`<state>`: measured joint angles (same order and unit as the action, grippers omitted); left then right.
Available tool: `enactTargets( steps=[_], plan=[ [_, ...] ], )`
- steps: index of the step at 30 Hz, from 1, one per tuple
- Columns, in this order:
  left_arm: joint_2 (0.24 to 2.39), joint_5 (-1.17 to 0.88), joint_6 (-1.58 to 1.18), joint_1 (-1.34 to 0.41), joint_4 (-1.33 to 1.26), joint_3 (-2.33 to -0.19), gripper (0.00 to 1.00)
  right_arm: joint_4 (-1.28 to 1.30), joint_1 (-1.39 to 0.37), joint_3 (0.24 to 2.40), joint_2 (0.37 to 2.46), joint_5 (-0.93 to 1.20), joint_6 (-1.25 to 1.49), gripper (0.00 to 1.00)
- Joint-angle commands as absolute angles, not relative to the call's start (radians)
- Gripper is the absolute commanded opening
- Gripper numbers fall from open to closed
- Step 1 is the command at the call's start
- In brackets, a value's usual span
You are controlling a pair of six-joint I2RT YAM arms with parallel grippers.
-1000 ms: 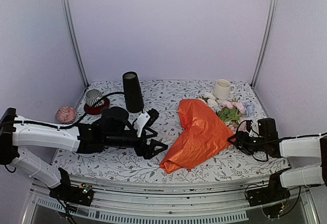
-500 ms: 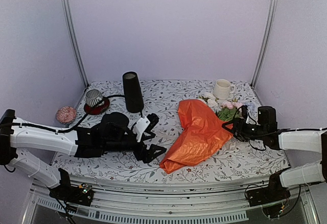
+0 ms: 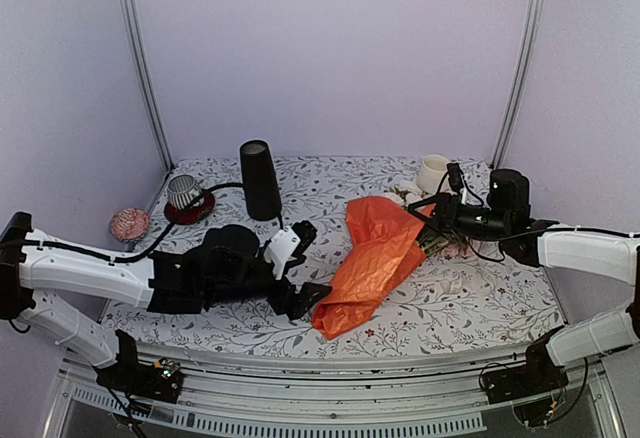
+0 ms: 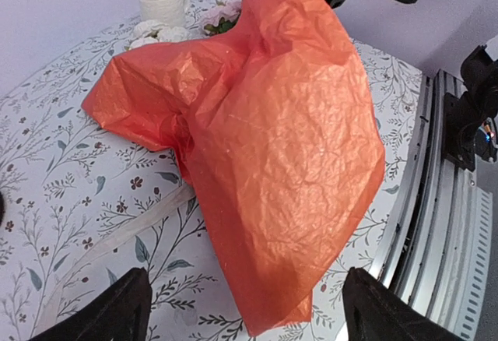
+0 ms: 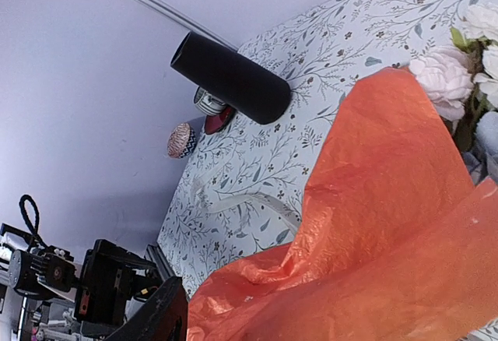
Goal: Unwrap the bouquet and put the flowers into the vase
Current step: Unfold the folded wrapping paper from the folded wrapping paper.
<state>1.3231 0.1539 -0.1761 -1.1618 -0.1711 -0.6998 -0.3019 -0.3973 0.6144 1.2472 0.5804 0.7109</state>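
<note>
Orange crinkly paper of the bouquet (image 3: pixel 375 258) is lying slanted across the floral table (image 3: pixel 330 183). Its upper end is tenting up at the right gripper (image 3: pixel 432 220), and its lower tip is resting just beside the left gripper (image 3: pixel 305 266).

We are reading the right jaws as pinched on the paper's top edge, because the sheet is hanging from them in the left wrist view. The contact itself is hidden, so that is a judgement. The left jaws are standing wide apart, holding nothing, facing the low tip.

The flowers (image 5: pixel 447 76) are poking out at the far right end, near the mug (image 3: pixel 433 173). The vase (image 3: pixel 260 180) is standing upright at the back left, well apart. A whitish ribbon (image 4: pixel 140 224) is lying loose on the table by the paper.

We are judging the step in hand as wrapping the paper around the bouquet. To do it well, we are wanting the left jaws closing on paper only, at the low tip. Then they should be bringing it slowly around the stems, so the stems are not dragging along and the sheet is not tearing.
</note>
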Motion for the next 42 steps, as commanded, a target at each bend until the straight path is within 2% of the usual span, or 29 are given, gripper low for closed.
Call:
enactTargets(
  steps=[1, 2, 4, 14, 21, 23, 26, 29, 34, 36, 42],
  plan=[
    [1.378, 0.249, -0.181, -1.216, -0.174, -0.773, 0.92, -0.322, -0.453, 0.703, 1.296, 0.577, 0.71, 0.61],
    [1.392, 0.275, -0.189, -1.226, -0.163, -0.789, 0.96, -0.322, -0.468, 0.718, 1.307, 0.571, 0.709, 0.62],
    [1.415, 0.298, -0.193, -1.238, -0.143, -0.827, 0.98, -0.323, -0.493, 0.746, 1.327, 0.558, 0.701, 0.63],
    [1.551, 0.409, -0.221, -1.247, -0.046, -1.015, 0.98, -0.36, -0.585, 0.842, 1.397, 0.552, 0.656, 0.66],
    [1.687, 0.444, -0.326, -1.129, 0.118, -1.159, 0.97, -0.37, -0.613, 0.853, 1.369, 0.578, 0.601, 0.68],
    [1.695, 0.444, -0.359, -1.095, 0.135, -1.16, 0.88, -0.369, -0.617, 0.84, 1.346, 0.577, 0.588, 0.68],
    [1.656, 0.432, -0.406, -1.05, 0.111, -1.098, 0.61, -0.367, -0.617, 0.81, 1.307, 0.568, 0.565, 0.69],
    [1.577, 0.378, -0.44, -1.01, 0.032, -1.0, 0.39, -0.355, -0.617, 0.782, 1.266, 0.559, 0.535, 0.7],
    [1.484, 0.283, -0.502, -0.949, -0.057, -0.868, 0.1, -0.264, -0.616, 0.76, 1.214, 0.522, 0.454, 0.71],
    [1.472, 0.262, -0.536, -0.924, -0.065, -0.831, 0.05, -0.201, -0.617, 0.757, 1.201, 0.471, 0.413, 0.72],
    [1.441, 0.247, -0.602, -0.88, -0.115, -0.715, 0.05, -0.13, -0.615, 0.737, 1.187, 0.304, 0.368, 0.73]
  ],
)
